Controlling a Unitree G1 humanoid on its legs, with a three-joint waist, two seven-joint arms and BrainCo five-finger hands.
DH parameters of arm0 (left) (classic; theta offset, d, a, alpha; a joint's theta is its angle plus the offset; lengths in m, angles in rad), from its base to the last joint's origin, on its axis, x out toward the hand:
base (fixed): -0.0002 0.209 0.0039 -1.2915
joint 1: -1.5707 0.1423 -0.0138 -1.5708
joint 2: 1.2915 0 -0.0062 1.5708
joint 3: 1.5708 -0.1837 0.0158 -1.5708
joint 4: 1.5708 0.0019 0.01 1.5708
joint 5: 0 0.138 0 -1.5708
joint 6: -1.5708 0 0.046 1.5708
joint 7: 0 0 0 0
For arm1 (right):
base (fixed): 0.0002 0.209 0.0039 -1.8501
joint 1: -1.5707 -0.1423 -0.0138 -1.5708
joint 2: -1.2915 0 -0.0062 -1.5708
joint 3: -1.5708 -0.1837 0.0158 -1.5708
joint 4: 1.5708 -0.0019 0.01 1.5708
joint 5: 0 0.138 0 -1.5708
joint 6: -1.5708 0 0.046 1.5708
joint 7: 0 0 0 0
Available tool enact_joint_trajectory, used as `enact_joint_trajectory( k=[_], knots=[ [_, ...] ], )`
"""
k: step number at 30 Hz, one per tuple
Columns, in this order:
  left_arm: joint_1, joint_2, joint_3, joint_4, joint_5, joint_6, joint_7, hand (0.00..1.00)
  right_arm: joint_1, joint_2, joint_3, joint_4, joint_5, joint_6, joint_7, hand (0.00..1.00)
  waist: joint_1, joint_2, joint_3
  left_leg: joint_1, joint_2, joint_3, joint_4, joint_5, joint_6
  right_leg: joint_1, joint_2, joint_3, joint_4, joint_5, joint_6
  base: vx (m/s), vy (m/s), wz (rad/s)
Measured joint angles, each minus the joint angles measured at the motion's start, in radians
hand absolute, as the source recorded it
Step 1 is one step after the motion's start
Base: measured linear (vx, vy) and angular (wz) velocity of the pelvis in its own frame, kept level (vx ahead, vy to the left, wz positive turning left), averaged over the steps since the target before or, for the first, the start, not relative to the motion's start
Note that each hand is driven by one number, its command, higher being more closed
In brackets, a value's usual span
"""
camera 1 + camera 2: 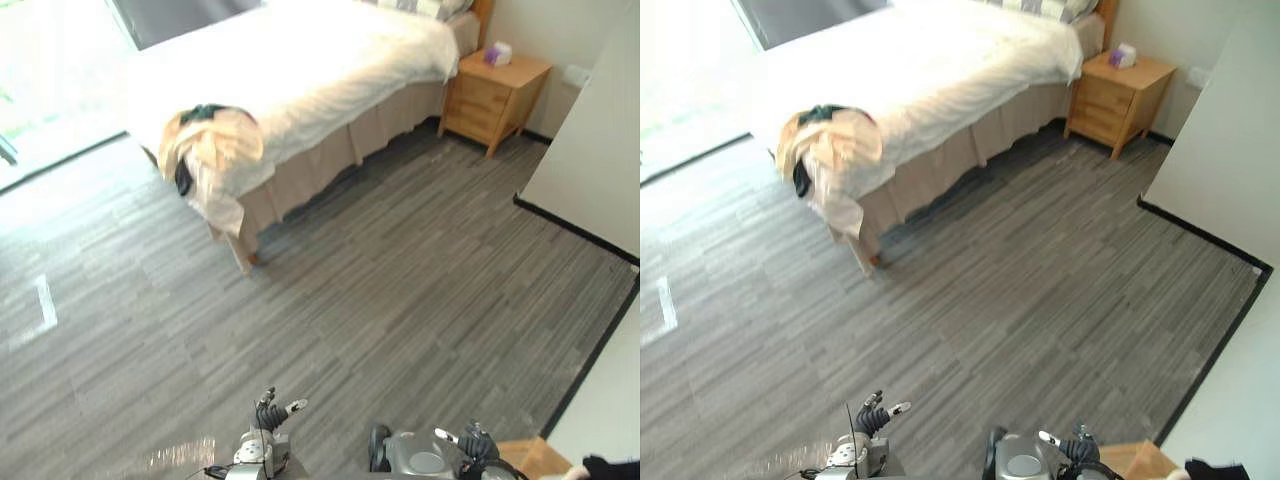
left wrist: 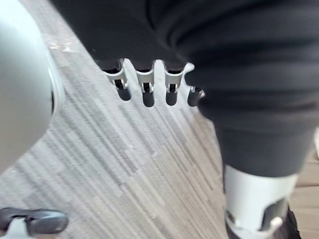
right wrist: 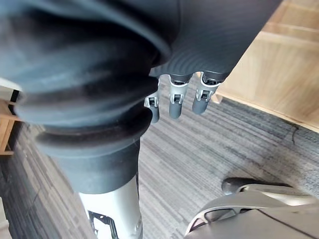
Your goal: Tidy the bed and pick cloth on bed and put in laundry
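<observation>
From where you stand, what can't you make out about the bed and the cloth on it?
Bed, left eye view: head end and pillows cut off by the top edge; window-side edge lost in glare.
Cloth: peach fabric with a dark piece at the foot corner; one garment or two, too small to tell.
Box on the nightstand: too small to identify.
Wooden thing by the right hand: cut off by the bottom edge.

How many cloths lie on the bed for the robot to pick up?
2: a peach cloth draped over the bed's near corner, and a dark cloth peeking from under it; more may be hidden.
</observation>
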State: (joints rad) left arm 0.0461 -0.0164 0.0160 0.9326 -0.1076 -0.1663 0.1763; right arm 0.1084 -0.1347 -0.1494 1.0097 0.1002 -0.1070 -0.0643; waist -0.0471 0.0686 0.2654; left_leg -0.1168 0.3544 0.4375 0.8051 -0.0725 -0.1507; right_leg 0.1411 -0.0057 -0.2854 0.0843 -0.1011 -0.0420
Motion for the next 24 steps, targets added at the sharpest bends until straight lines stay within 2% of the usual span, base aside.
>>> enact_joint_trajectory(
  k=[1, 2, 4, 5, 8, 9, 10, 11, 12, 13, 14, 15, 16, 17, 18, 19, 20, 21, 22, 24],
  knots=[
    [0.002, 0.0, 0.005, -0.009, -0.003, -0.001, 0.004, 0.0, 0.001, 0.003, 0.001, 0.006, -0.017, 0.003, 0.0, 0.0, 0.006, -0.01, -0.002, 0.003, -0.047, 0.045, -0.187, 0.001, 0.001, 0.033, -0.008, -0.003, -0.031, -0.003, 0.006, 0.26, -0.049, -0.03],
    [0.006, -0.001, 0.005, -0.016, -0.007, -0.002, 0.004, 0.0, 0.001, 0.006, 0.001, 0.005, -0.026, 0.003, 0.0, 0.0, 0.007, -0.016, -0.003, 0.003, -0.074, 0.064, -0.281, 0.002, 0.002, 0.05, -0.011, -0.008, -0.046, -0.004, 0.009, 0.41, -0.053, 0.16],
    [0.016, -0.001, 0.005, -0.03, -0.008, -0.009, 0.006, 0.0, 0.0, 0.013, 0.012, 0.005, -0.059, 0.002, -0.001, 0.0, 0.009, -0.033, -0.013, 0.008, -0.156, 0.135, -0.598, 0.017, 0.018, 0.121, -0.013, -0.046, -0.098, -0.007, 0.013, 0.46, -0.012, 0.34],
    [0.016, -0.001, 0.004, -0.03, -0.008, -0.009, 0.006, 0.0, 0.0, 0.015, 0.013, 0.005, -0.073, 0.002, -0.001, 0.0, 0.009, -0.035, -0.014, 0.006, -0.164, 0.157, -0.642, 0.028, 0.034, 0.137, -0.012, -0.055, -0.109, -0.008, 0.014, 0.47, 0.03, 0.35],
    [0.018, -0.002, -0.009, -0.029, -0.007, -0.008, 0.006, 0.0, 0.013, 0.019, 0.015, -0.005, -0.114, 0.001, -0.007, 0.0, 0.013, -0.034, -0.03, -0.012, -0.168, 0.235, -0.702, 0.053, 0.079, 0.217, -0.016, -0.101, -0.114, -0.047, 0.077, 0.49, 0.108, 0.37],
    [0.03, -0.006, -0.014, -0.028, -0.007, -0.007, 0.006, 0.0, 0.027, 0.016, 0.015, -0.008, -0.119, 0.001, -0.009, 0.0, 0.013, -0.025, -0.052, -0.008, -0.18, 0.239, -0.725, 0.09, 0.13, 0.244, -0.019, -0.108, -0.089, -0.08, 0.123, 0.52, 0.161, 0.38],
    [0.044, -0.006, -0.014, -0.027, -0.007, -0.007, 0.006, 0.0, 0.043, 0.018, 0.031, -0.007, -0.123, 0.002, -0.01, 0.0, 0.017, -0.033, -0.085, 0.005, -0.201, 0.223, -0.735, 0.217, 0.247, 0.256, -0.048, -0.116, -0.036, -0.119, 0.153, 0.55, 0.176, 0.42],
    [0.043, 0.0, -0.015, -0.02, -0.007, -0.006, 0.006, 0.0, 0.047, 0.028, 0.038, -0.002, -0.126, 0.002, -0.01, 0.0, 0.016, -0.047, -0.103, 0.018, -0.235, 0.218, -0.737, 0.208, 0.275, 0.254, -0.082, -0.121, 0.01, -0.134, 0.172, 0.59, 0.22, 0.47],
    [0.045, 0.0, -0.022, -0.016, -0.007, -0.006, 0.007, 0.0, 0.055, 0.033, 0.048, -0.006, -0.131, 0.0, -0.009, 0.0, 0.015, -0.069, -0.118, 0.041, -0.27, 0.204, -0.743, 0.181, 0.279, 0.224, -0.13, -0.12, 0.115, -0.139, 0.182, 0.61, 0.265, 0.68],
    [0.046, 0.01, -0.023, -0.016, -0.004, -0.006, 0.006, 0.0, 0.055, 0.038, 0.044, -0.006, -0.14, -0.002, 0.001, 0.0, 0.018, -0.088, -0.126, 0.087, -0.323, 0.169, -0.759, 0.155, 0.287, 0.145, -0.208, -0.115, 0.389, -0.124, 0.187, 0.69, 0.287, 0.76],
    [0.045, 0.011, -0.024, -0.014, 0.001, -0.004, 0.006, 0.0, 0.054, 0.046, 0.045, -0.006, -0.141, -0.002, 0.002, 0.0, 0.016, -0.102, -0.129, 0.1, -0.341, 0.149, -0.759, 0.139, 0.29, 0.105, -0.243, -0.109, 0.502, -0.103, 0.172, 0.62, 0.212, 0.96],
    [0.044, 0.023, -0.022, -0.007, 0.012, 0.003, 0.006, 0.0, 0.052, 0.052, 0.048, -0.008, -0.143, -0.002, 0.003, 0.0, 0.014, -0.116, -0.13, 0.125, -0.363, 0.111, -0.756, 0.108, 0.288, 0.027, -0.288, -0.08, 0.695, -0.077, 0.138, 0.59, 0.112, 1.05],
    [0.042, 0.031, -0.022, 0.008, 0.022, 0.007, 0.007, 0.0, 0.052, 0.051, 0.047, -0.013, -0.142, -0.002, 0.004, 0.0, 0.009, -0.105, -0.123, 0.162, -0.369, 0.062, -0.754, 0.082, 0.281, -0.023, -0.295, -0.066, 0.804, -0.089, 0.144, 0.48, 0.054, 1.18],
    [0.042, 0.035, -0.023, 0.017, 0.032, 0.008, 0.008, 0.0, 0.053, 0.051, 0.046, -0.016, -0.142, -0.002, 0.002, 0.0, 0.005, -0.095, -0.117, 0.198, -0.369, 0.024, -0.756, 0.067, 0.276, -0.049, -0.293, -0.066, 0.834, -0.105, 0.148, 0.37, 0.021, 0.99],
    [0.042, 0.038, -0.029, 0.021, 0.034, 0.009, 0.009, 0.0, 0.056, 0.051, 0.046, -0.021, -0.142, -0.002, 0.002, 0.0, 0.005, -0.092, -0.115, 0.223, -0.369, 0.003, -0.762, 0.061, 0.27, -0.065, -0.291, -0.067, 0.84, -0.123, 0.156, 0.41, -0.04, 1.12],
    [0.043, 0.047, -0.06, 0.027, 0.052, 0.01, 0.008, 0.0, 0.062, 0.051, 0.047, -0.041, -0.142, -0.002, 0.001, 0.0, 0.002, -0.089, -0.113, 0.273, -0.369, -0.048, -0.783, 0.055, 0.26, -0.104, -0.287, -0.071, 0.792, -0.169, 0.168, 0.35, -0.066, 1.13],
    [0.041, 0.049, -0.076, 0.031, 0.064, 0.01, 0.007, 0.0, 0.068, 0.051, 0.047, -0.055, -0.142, -0.005, 0.001, 0.0, 0.0, -0.087, -0.113, 0.291, -0.368, -0.081, -0.793, 0.051, 0.252, -0.135, -0.284, -0.07, 0.733, -0.187, 0.172, 0.38, -0.126, 1.16],
    [0.04, 0.05, -0.087, 0.034, 0.07, 0.01, 0.006, 0.0, 0.068, 0.051, 0.046, -0.057, -0.141, -0.007, 0.001, 0.0, -0.002, -0.086, -0.112, 0.301, -0.368, -0.099, -0.798, 0.046, 0.244, -0.155, -0.281, -0.063, 0.685, -0.19, 0.173, 0.26, -0.163, 1.1],
    [0.031, 0.053, -0.101, 0.039, 0.083, 0.01, 0.006, 0.0, 0.069, 0.05, 0.043, -0.063, -0.141, -0.01, 0.001, 0.0, -0.003, -0.084, -0.111, 0.318, -0.366, -0.148, -0.807, 0.034, 0.213, -0.201, -0.253, -0.011, 0.536, -0.186, 0.176, 0.26, -0.191, 0.94],
    [0.03, 0.055, -0.102, 0.045, 0.084, 0.011, 0.006, 0.0, 0.066, 0.05, 0.041, -0.063, -0.14, -0.016, -0.001, 0.0, -0.004, -0.082, -0.109, 0.328, -0.358, -0.183, -0.804, 0.012, 0.178, -0.219, -0.205, 0.081, 0.345, -0.151, 0.175, 0.23, -0.261, 0.81]
  ],
)
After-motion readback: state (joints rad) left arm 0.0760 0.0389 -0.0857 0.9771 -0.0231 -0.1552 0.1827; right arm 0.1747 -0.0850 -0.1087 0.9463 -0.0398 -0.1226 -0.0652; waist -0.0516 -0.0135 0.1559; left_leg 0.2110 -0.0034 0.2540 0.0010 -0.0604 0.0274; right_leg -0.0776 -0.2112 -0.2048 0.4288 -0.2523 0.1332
